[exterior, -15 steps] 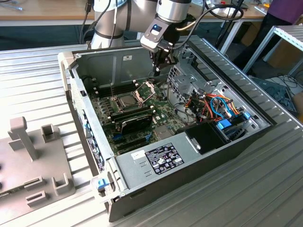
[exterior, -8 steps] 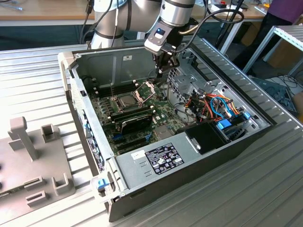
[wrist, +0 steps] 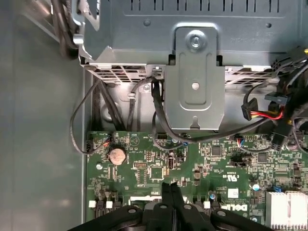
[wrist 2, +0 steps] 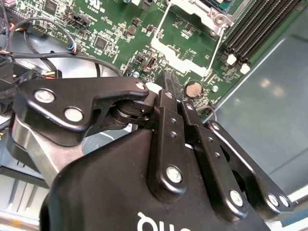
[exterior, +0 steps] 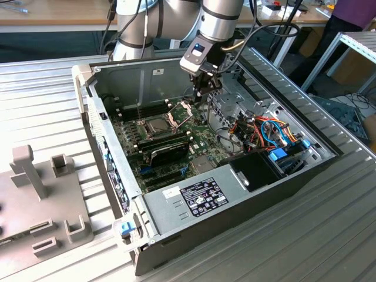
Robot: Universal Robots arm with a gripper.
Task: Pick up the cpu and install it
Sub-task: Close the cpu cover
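Jaws shut, that's what we're seeing: the fingertips (wrist: 167, 191) are pressed together with nothing caught between them, hanging inside the open computer case (exterior: 135, 76) just over the green motherboard (exterior: 202, 141).

In the exterior view they're poised near the case's back wall, just to the exterior view's right of the hinged metal frame (exterior: 181, 110), which stands tilted up and open.

And there's the cpu (exterior: 155, 124), a small silvery-grey square lying flat on the board beside that raised frame, apart from the jaws and untouched by them. Just in front of it we spot a black oblong module (exterior: 167, 154).

In the second wrist view, the closed fingertips (wrist 2: 168, 79) point down at the board between the open frame (wrist 2: 185, 53) and a round coin battery (wrist 2: 194, 88).

In the first wrist view, that battery (wrist: 117, 154) sits close by, with a grey drive cage (wrist: 195, 72) behind.

Orange and blue cables (exterior: 267, 132) bunch at the exterior view's right, and the whole case rests on a ribbed metal tabletop (exterior: 305, 235).
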